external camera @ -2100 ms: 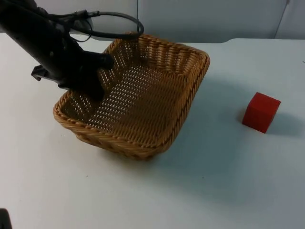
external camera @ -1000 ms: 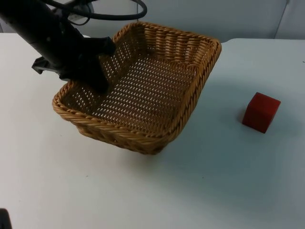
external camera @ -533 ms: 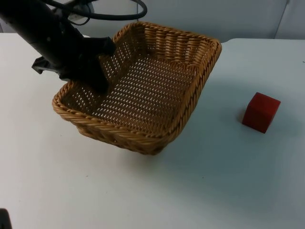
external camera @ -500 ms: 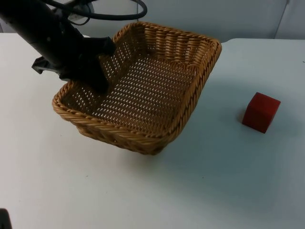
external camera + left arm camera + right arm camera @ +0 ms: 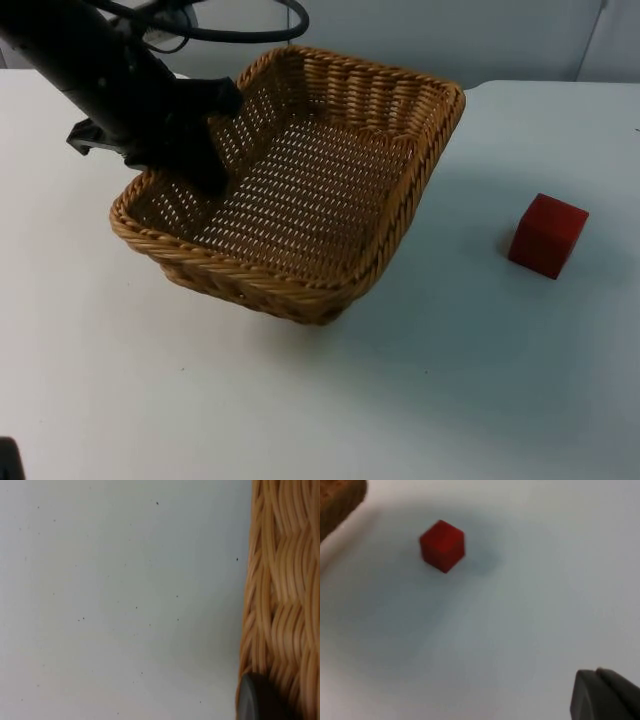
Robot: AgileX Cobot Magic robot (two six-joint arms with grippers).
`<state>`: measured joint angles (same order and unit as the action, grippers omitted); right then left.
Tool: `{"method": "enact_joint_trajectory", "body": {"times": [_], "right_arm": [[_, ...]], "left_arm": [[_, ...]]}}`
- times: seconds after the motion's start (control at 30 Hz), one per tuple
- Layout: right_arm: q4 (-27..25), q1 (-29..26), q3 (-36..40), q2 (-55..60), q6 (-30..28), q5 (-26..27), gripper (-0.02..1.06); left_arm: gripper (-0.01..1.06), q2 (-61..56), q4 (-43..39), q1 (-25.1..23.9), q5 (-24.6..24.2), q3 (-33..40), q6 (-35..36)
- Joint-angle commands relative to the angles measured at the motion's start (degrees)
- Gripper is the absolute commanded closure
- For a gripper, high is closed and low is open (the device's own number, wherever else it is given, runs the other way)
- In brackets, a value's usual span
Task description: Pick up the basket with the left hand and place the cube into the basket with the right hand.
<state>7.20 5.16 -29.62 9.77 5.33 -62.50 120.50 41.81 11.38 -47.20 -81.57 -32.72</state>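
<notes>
Basket [image 5: 300, 190] gripped at rim by left hand [image 5: 205, 165]; right hand empty.

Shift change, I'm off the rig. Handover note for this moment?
Left gripper: shut on the basket at its left wall, holding it tilted above the table.
Right gripper: above the table, away from the cube, holding nothing.
Cube: on the table, right of the basket, apart from it.
Done: basket picked up.
Left: grasp the cube with the right gripper, drop it into the basket.
</notes>
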Motion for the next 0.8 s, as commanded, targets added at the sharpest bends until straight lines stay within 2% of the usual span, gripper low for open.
{"method": "enact_joint_trajectory", "body": {"times": [0.0,0.07,0.13,0.17,0.2,0.3,0.47,0.6,0.63,0.7,0.77], "right_arm": [[4.9,0.2,0.5,2.0,2.7,0.9,1.05],[11.1,0.2,0.1,4.1,5.5,1.9,1.05],[14.2,0.2,-0.6,5.8,8.7,3.6,1.05],[14.2,0.2,-0.6,5.8,8.7,3.6,1.05],[17.0,0.2,-0.8,7.0,11.7,6.2,1.05],[22.2,0.2,-1.7,11.2,14.3,10.2,1.05],[25.3,0.2,-4.1,19.6,15.3,10.9,1.05],[35.0,0.2,-14.9,36.3,22.2,8.3,1.02],[35.0,0.2,-14.9,36.3,22.2,8.3,1.02],[34.0,0.2,-21.6,45.3,22.3,6.3,0.99],[28.6,0.2,-27.7,52.7,18.2,5.4,0.94]], "left_arm": [[1.05,-0.9,1.7,0.2,-0.5,-0.6,0.2],[1.05,-0.9,1.7,0.2,-0.4,-0.6,0.2],[1.05,-0.9,1.7,0.2,-0.4,-0.6,0.2],[1.05,-0.9,1.7,0.2,-0.4,-0.6,0.2],[1.05,-0.9,1.7,0.2,-0.4,-0.6,0.2],[1.05,-0.9,1.7,0.2,-0.4,-0.6,0.2],[1.05,-0.9,1.7,0.2,-0.4,-0.6,0.2],[1.05,-0.9,1.6,0.2,-0.4,-0.6,0.2],[1.05,-0.9,1.6,0.2,-0.4,-0.6,0.2],[1.05,-0.9,1.6,0.2,-0.4,-0.6,0.2],[1.05,-0.9,1.6,0.2,-0.4,-0.6,0.2]]}}
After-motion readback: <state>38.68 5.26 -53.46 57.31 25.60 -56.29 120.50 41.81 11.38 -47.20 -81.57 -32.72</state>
